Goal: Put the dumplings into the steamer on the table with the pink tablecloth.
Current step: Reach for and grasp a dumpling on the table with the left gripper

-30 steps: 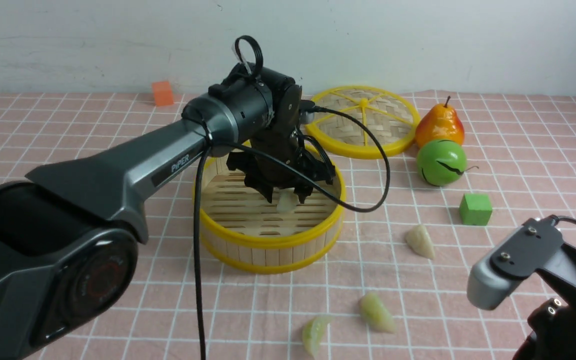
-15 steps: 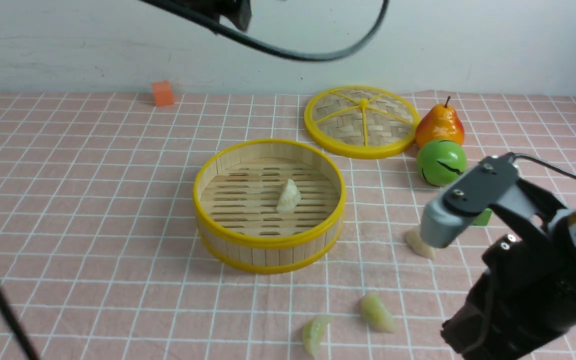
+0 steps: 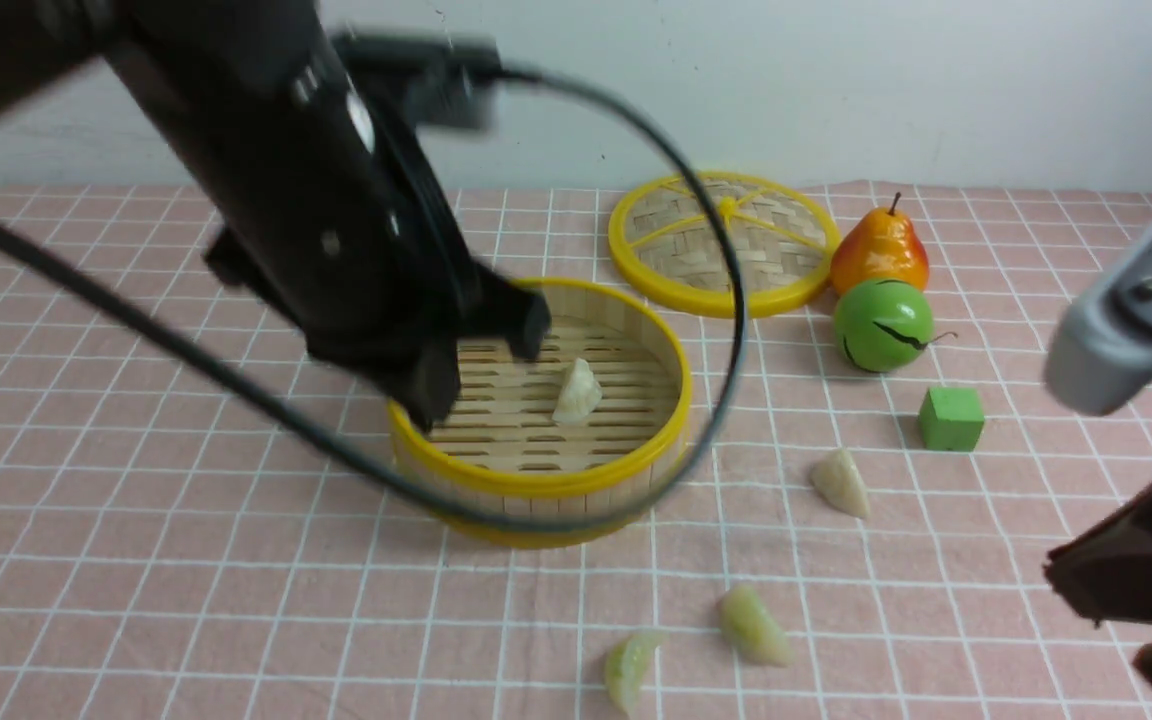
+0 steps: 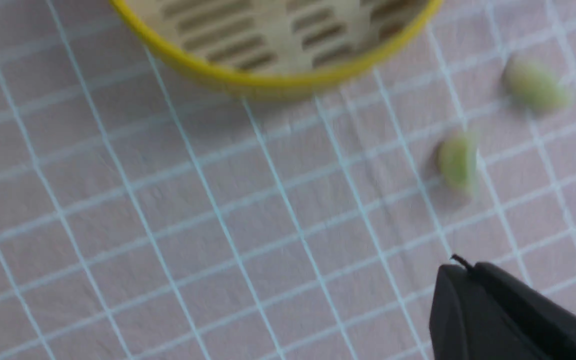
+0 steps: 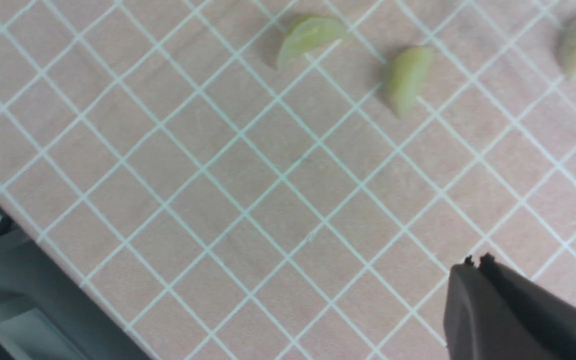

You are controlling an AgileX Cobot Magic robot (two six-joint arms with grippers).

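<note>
The steamer stands mid-table on the pink tablecloth, with one whitish dumpling lying on its slats. A second whitish dumpling lies on the cloth to its right. Two pale green dumplings lie near the front edge. My left arm is blurred over the steamer's left side. Its gripper is shut and empty above the cloth, near the steamer rim and the green dumplings. My right gripper is shut and empty, apart from the green dumplings.
A flat woven yellow-rimmed disc, a pear, a green ball and a green cube sit at the back right. An orange cube stood at the back left, now hidden by the arm. The table's front edge is near the right gripper.
My left arm rose from the whitish dumpling in the steamer, almost out of view, then swung back over the steamer's left side, its open gripper now shut. My right arm rose and moved to the right edge.
</note>
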